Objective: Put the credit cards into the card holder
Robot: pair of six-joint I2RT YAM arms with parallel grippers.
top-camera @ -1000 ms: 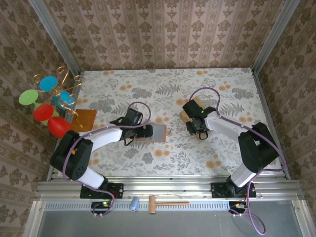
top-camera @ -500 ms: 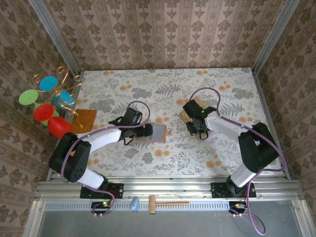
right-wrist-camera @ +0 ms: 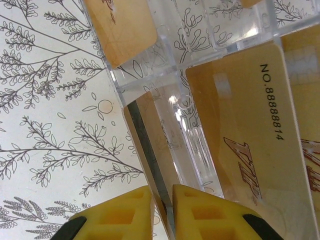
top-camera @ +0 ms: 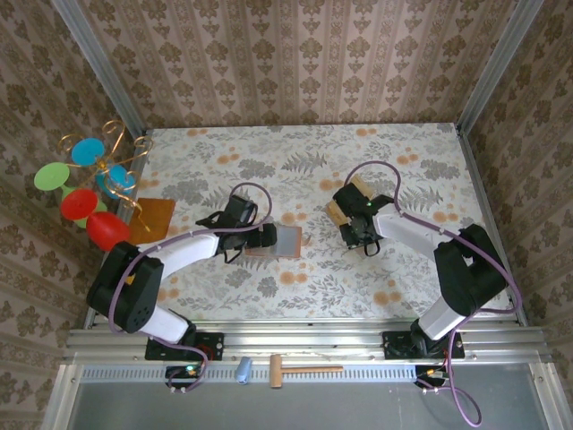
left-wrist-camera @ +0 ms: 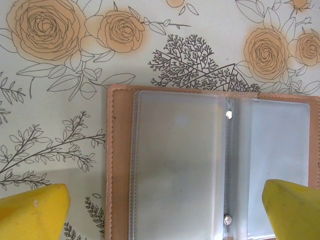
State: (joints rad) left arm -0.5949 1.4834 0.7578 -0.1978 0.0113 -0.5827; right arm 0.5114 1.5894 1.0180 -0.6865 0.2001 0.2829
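The card holder lies open on the table, with clear sleeves inside a tan-brown rim; in the top view the card holder is left of centre. My left gripper hovers over it, open wide, its yellow fingertips apart on either side of it. My right gripper is closing on the edge of one upright credit card standing in a clear rack. More credit cards rest in the same rack. From above, the right gripper sits at the cards.
An orange-brown flat board lies at the table's left edge beside a wire ornament with coloured discs. A small wooden hammer and a blue cylinder lie on the rail in front of the arm bases.
The right gripper's fingers are closing in on the upright card. The left arm and the open card holder have stayed where they were.
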